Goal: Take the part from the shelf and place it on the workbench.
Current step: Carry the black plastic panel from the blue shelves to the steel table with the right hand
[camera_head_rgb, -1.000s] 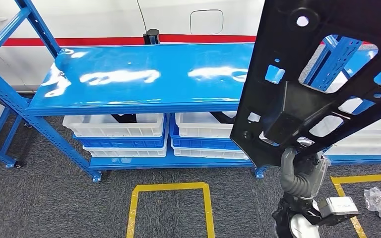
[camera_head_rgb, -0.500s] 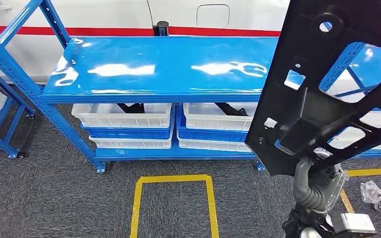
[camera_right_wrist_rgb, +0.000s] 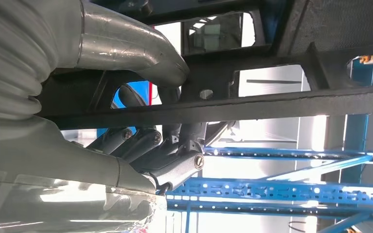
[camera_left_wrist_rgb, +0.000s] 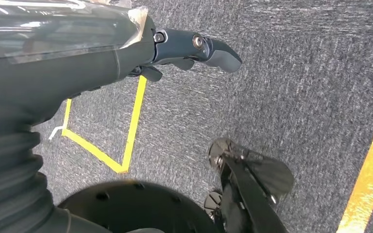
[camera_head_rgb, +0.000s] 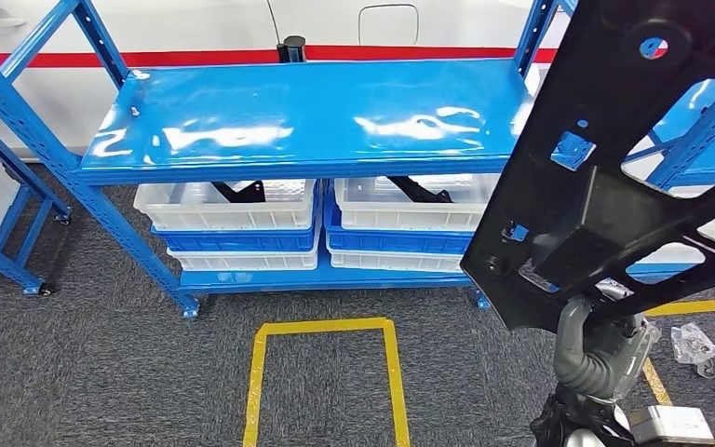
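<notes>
Part (camera_head_rgb: 614, 177), a black perforated frame, is gripped at its lower edge by the right robot hand (camera_head_rgb: 605, 326) and carried upright, presumably to clear the blue counter (camera_head_rgb: 307, 116). Left robot hand (camera_left_wrist_rgb: 194, 48) hangs over the floor, holding nothing, fingers loosely extended.

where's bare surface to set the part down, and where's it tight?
Free: the whole top of the blue workbench is bare, from the left upright across to the black part held by the right hand. Tight: the lower shelf is packed with white bins side by side, and plastic bags litter the floor at right.
</notes>
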`<state>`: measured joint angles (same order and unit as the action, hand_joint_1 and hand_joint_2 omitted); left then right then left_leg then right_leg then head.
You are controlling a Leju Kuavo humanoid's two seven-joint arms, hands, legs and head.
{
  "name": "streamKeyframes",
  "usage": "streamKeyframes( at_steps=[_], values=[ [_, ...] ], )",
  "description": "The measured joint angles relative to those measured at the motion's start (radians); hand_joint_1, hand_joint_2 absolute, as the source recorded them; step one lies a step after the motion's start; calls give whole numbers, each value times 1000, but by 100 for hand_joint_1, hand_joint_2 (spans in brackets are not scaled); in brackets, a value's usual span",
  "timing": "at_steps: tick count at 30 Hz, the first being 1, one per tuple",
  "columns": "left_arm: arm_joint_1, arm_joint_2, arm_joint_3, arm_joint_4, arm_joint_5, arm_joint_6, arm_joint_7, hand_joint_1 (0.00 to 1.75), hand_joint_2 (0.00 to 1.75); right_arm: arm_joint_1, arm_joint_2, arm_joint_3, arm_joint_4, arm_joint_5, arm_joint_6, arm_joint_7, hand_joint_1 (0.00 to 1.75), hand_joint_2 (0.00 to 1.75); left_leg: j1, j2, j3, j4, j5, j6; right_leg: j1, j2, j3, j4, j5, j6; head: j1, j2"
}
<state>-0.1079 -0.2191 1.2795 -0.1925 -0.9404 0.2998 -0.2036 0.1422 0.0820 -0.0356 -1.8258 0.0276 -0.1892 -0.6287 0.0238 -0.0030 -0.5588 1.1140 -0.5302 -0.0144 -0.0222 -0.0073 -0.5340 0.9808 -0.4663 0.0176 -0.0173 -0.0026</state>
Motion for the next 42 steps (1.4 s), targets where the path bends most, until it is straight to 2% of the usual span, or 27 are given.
streamKeyframes(
  at_steps=[2,4,6,7,9,11,12,13,15,16,17,18,20,22,24,25,26,27,28,30,32,33,35,37,38,40,42],
  values=[
    [-1,1,0,0,1,-2,0,0,175,0,2,-1,-4,2,3,0,175,175,-1,-3,53,-95,18,4,3,1,-16,13,5,9,0,0],
    [-1,2,0,0,4,-3,1,0,175,1,4,-2,-8,4,8,0,175,175,-9,-5,47,-107,21,17,5,1,-26,16,16,25,1,0],
    [-1,2,0,0,7,-3,1,0,175,3,5,-4,-10,6,12,1,175,175,-10,-1,35,-111,35,37,3,2,-39,27,9,35,1,0],
    [-1,2,0,0,8,-3,1,0,175,4,6,-6,-11,7,13,1,175,175,-10,1,28,-114,43,49,2,2,-53,52,-12,34,4,0],
    [-1,3,0,0,8,-4,1,0,175,6,6,-9,-13,8,16,2,175,175,-13,4,8,-115,60,64,1,3,-98,163,-85,23,8,0],
    [-1,3,0,0,8,-6,1,0,175,9,7,-14,-13,9,17,2,175,175,-15,6,-16,-115,78,68,1,4,-133,289,-141,23,10,0],
    [-1,3,0,0,8,-7,1,0,175,10,7,-16,-13,9,18,2,175,175,-15,6,-27,-114,86,67,1,4,-130,311,-143,30,10,0],
    [-1,3,0,0,8,-7,1,0,175,11,7,-18,-13,8,18,2,175,175,-15,6,-38,-114,95,65,0,4,-107,294,-129,40,11,0],
    [-1,3,0,0,7,-8,1,0,175,12,7,-19,-15,8,19,2,175,175,-15,6,-54,-112,110,57,-3,4,-12,161,-88,55,12,0],
    [-1,3,0,0,7,-8,2,0,175,12,8,-19,-16,8,20,2,175,175,-16,6,-60,-110,117,51,-1,5,40,83,-78,56,12,0],
    [-1,3,0,0,7,-8,3,0,175,13,8,-19,-17,8,21,2,175,175,-18,5,-64,-109,124,45,1,6,73,28,-75,53,11,0],
    [-1,4,0,0,6,-8,4,0,175,14,9,-19,-19,8,22,2,175,175,-20,5,-67,-108,131,39,4,8,88,-1,-77,48,10,0],
    [0,4,0,0,6,-6,6,0,175,18,10,-21,-20,8,23,3,175,175,-20,4,-69,-108,142,28,4,10,79,-5,-72,36,7,0],
    [1,5,0,0,6,-6,7,0,175,19,12,-22,-20,7,24,3,175,175,-15,2,-81,-82,109,19,-2,8,67,-4,-59,14,6,0],
    [1,5,0,0,2,-3,3,0,175,19,15,-24,-21,6,25,3,175,175,-12,1,-112,17,18,11,-2,5,50,-5,-43,-7,4,0],
    [2,5,-2,0,-3,2,-2,0,175,20,17,-24,-21,6,27,3,175,175,-12,0,-131,86,-25,8,0,4,41,-4,-35,-14,4,0],
    [2,5,-5,0,-12,7,-8,0,175,22,18,-25,-22,7,28,3,175,175,-11,0,-143,145,-49,6,2,5,32,-4,-28,-16,4,0],
    [2,5,-10,0,-21,12,-13,0,175,25,19,-25,-22,7,30,3,175,175,-11,0,-144,180,-52,5,4,7,23,-3,-20,-15,4,0],
    [2,6,-15,0,-30,18,-15,0,175,28,20,-25,-23,8,33,4,175,175,-11,0,-127,178,-34,5,6,10,16,-2,-13,-13,4,0],
    [2,6,-24,0,-43,27,-15,0,175,33,23,-25,-24,8,41,6,175,175,-11,-13,-43,68,16,13,6,22,3,2,-3,-5,4,0],
    [3,8,-31,0,-49,34,-14,0,175,33,26,-26,-27,7,47,7,175,175,-11,-44,45,-64,30,23,8,34,-8,5,6,4,5,0],
    [3,8,-34,0,-52,36,-14,0,175,32,28,-27,-28,6,48,7,175,175,-12,-54,66,-101,25,28,9,40,-13,7,11,10,4,0],
    [4,9,-40,0,-54,39,-12,0,175,32,30,-28,-31,4,50,7,175,175,-16,-44,69,-123,19,36,10,54,-25,9,22,25,4,0],
    [4,10,-45,0,-55,42,-11,0,175,33,31,-32,-33,4,51,7,175,175,-14,-23,64,-135,27,50,10,48,-49,32,14,33,7,0],
    [4,10,-46,0,-55,44,-10,0,175,33,32,-35,-33,4,51,7,175,175,-13,-12,60,-139,33,58,11,40,-68,68,-6,32,11,0],
    [4,10,-48,0,-56,44,-8,0,175,34,32,-38,-34,5,51,7,175,175,-13,10,50,-140,41,66,10,25,-124,192,-66,25,18,0],
    [5,10,-48,0,-58,42,0,0,175,37,32,-40,-34,5,52,7,175,175,-14,33,41,-138,46,66,7,21,-161,292,-101,29,19,0]
  ],
)
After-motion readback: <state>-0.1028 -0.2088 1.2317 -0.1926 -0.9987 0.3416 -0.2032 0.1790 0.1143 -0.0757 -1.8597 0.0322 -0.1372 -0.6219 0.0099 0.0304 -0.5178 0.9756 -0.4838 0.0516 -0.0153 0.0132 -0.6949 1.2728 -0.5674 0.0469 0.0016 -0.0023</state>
